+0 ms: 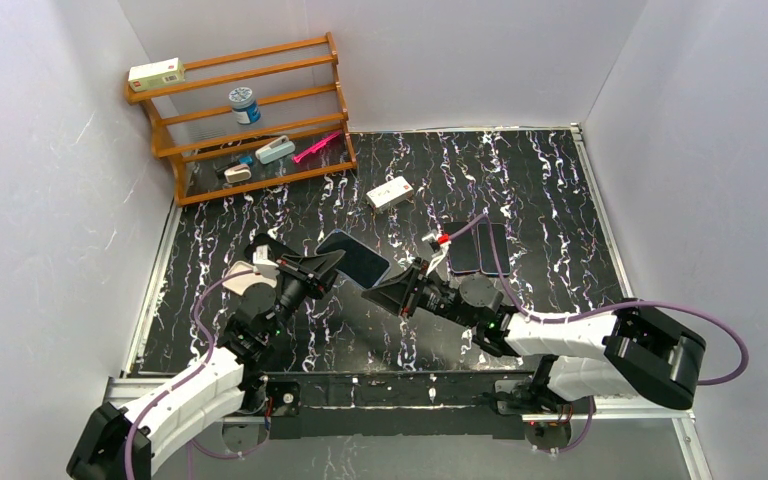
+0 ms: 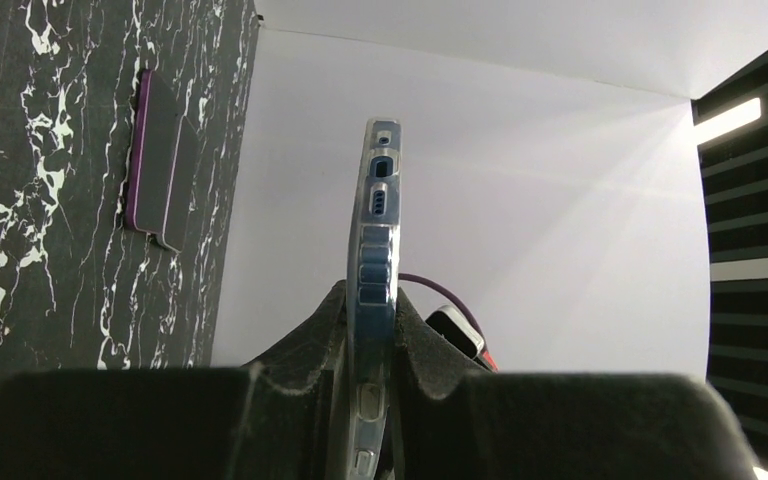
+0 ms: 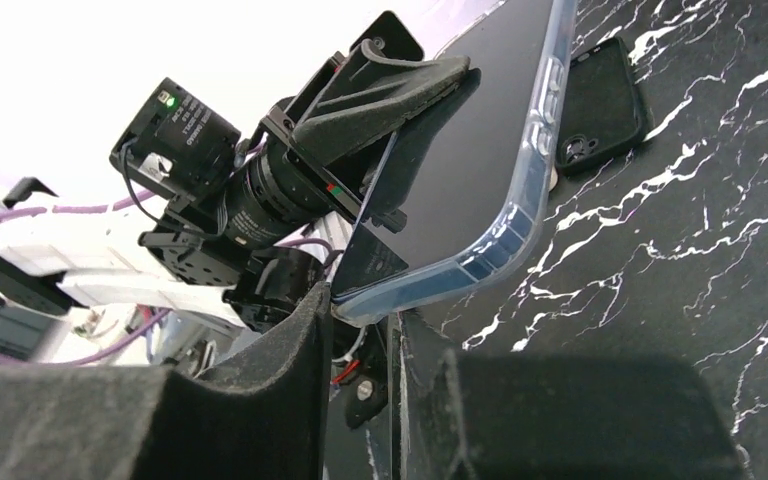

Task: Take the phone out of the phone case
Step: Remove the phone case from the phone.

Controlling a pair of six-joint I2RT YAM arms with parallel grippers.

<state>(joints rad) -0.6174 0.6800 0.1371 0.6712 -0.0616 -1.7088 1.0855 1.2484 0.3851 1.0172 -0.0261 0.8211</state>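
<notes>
Above the middle of the black marbled table [image 1: 550,180], we see the phone [image 1: 352,257] held in the air at a tilt, its dark screen framed by the clear phone case [image 3: 520,215]. Far behind the phone and to its left stands a wooden rack [image 1: 240,110] with small items on its shelves. The left gripper [image 1: 322,262] comes at the phone from the left and is clamped tight across it, one finger flat on the screen and the other on the back. In its wrist view the phone's edge stands upright between the fingers [image 2: 300,350]. The right gripper [image 3: 360,330] meets the phone's near right corner. Its jaws stand narrow, with the corner of the phone case between them and both fingers against it. Just to the right of the phone, two dark phones lie flat on the table, side by side. Behind the phone, a small white box [image 1: 390,192] rests on the table.
</notes>
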